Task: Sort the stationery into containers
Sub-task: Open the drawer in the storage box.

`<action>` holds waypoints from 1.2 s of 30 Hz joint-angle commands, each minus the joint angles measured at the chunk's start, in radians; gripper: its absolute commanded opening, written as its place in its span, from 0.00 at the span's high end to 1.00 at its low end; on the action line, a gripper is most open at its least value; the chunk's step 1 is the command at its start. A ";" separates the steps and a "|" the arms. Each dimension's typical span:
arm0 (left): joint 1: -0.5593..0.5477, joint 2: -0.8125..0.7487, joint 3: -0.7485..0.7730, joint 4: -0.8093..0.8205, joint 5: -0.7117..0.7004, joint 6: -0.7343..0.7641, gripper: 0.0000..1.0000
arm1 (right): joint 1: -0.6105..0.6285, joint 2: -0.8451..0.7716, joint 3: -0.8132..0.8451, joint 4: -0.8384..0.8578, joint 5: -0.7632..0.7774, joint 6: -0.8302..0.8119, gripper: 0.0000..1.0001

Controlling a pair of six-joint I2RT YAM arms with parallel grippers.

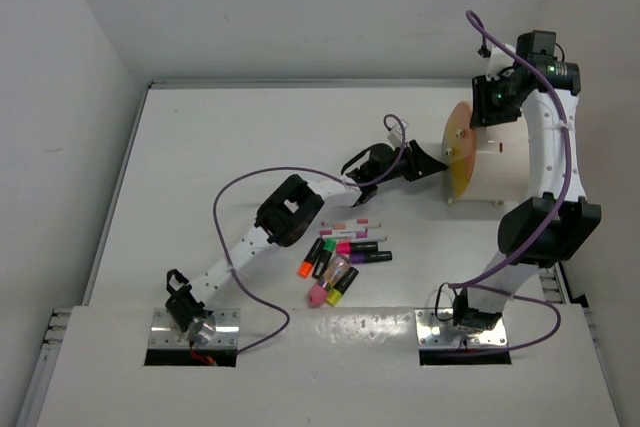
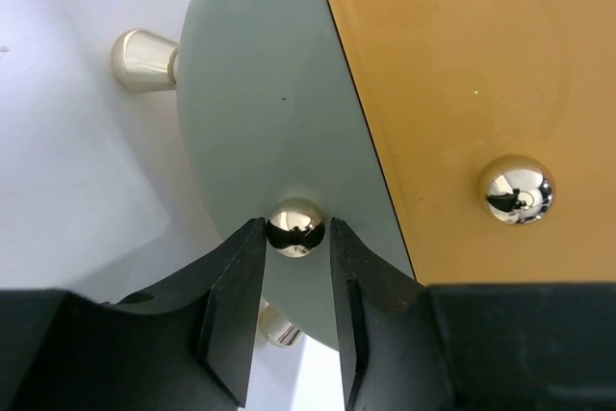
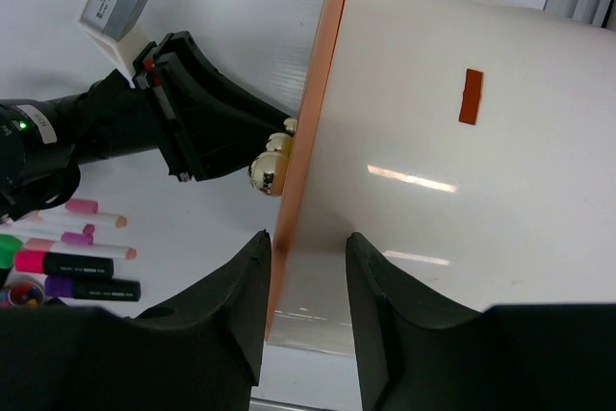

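Left end effector (image 1: 438, 161) sits at the orange face (image 1: 460, 147) of the drum (image 1: 505, 162).

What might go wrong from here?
The left end effector straddles a small shiny metal knob at the orange-faced end of the big cream-white cylindrical drum; its fingers may slip off that smooth ball. Pulling might also drag the whole drum, unless the right end effector at its rim steadies it.

White table (image 1: 200, 147) with cream drum (image 1: 490, 162), highlighter cluster (image 1: 335, 272), thin pens (image 1: 350, 225).
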 commanded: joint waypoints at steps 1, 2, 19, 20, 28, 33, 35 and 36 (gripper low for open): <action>-0.008 -0.002 0.040 0.051 0.002 -0.008 0.62 | 0.004 0.043 -0.018 -0.082 -0.013 0.008 0.64; -0.010 -0.001 0.039 0.053 0.004 -0.009 0.63 | 0.004 0.045 -0.018 -0.082 -0.014 0.008 0.64; 0.041 -0.127 -0.206 0.160 0.018 -0.031 1.00 | 0.004 0.050 -0.029 -0.078 -0.002 0.006 0.71; 0.044 -0.133 -0.231 0.168 0.016 -0.032 1.00 | 0.005 0.048 -0.029 -0.079 -0.001 0.003 0.71; 0.062 -0.185 -0.312 0.209 0.019 -0.036 1.00 | 0.005 0.043 -0.042 -0.078 0.005 -0.001 0.77; 0.083 -0.226 -0.390 0.246 0.027 -0.031 1.00 | 0.005 0.048 -0.036 -0.076 0.005 0.000 0.78; 0.097 -0.239 -0.418 0.267 0.033 -0.031 1.00 | 0.005 0.050 -0.035 -0.078 0.005 0.000 0.78; 0.103 -0.254 -0.432 0.270 0.034 -0.026 1.00 | 0.004 0.047 -0.035 -0.078 0.005 -0.001 0.78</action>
